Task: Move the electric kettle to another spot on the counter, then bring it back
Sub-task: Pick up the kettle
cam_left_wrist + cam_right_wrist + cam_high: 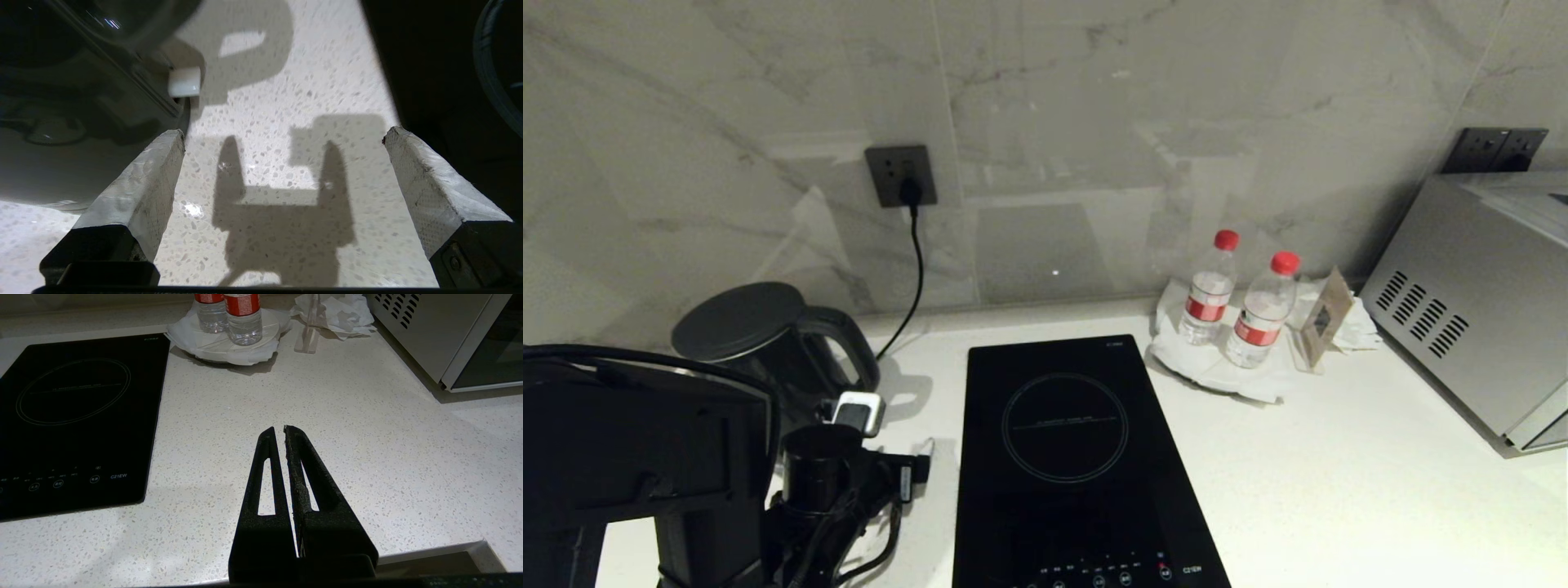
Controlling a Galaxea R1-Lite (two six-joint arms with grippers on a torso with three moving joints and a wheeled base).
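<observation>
The electric kettle point(760, 335), dark with a domed lid and a loop handle turned toward the hob, stands at the back left of the white speckled counter point(1339, 457). My left arm point(645, 457) reaches in front of it. In the left wrist view the left gripper point(284, 132) is open over bare counter point(265, 102), with nothing between its taped fingers point(139, 192). The kettle's dark body point(81, 61) and its white switch point(184, 81) lie just beyond one fingertip. My right gripper point(278, 428) hangs shut and empty near the counter's front edge.
A black induction hob point(1066, 457) sits beside the kettle, close to the left gripper's other finger. Two water bottles point(1209, 286) stand on white paper at the back, by a card stand point(1327, 322). A silver oven point(1470, 302) fills the right. A cord hangs from the wall socket point(900, 175).
</observation>
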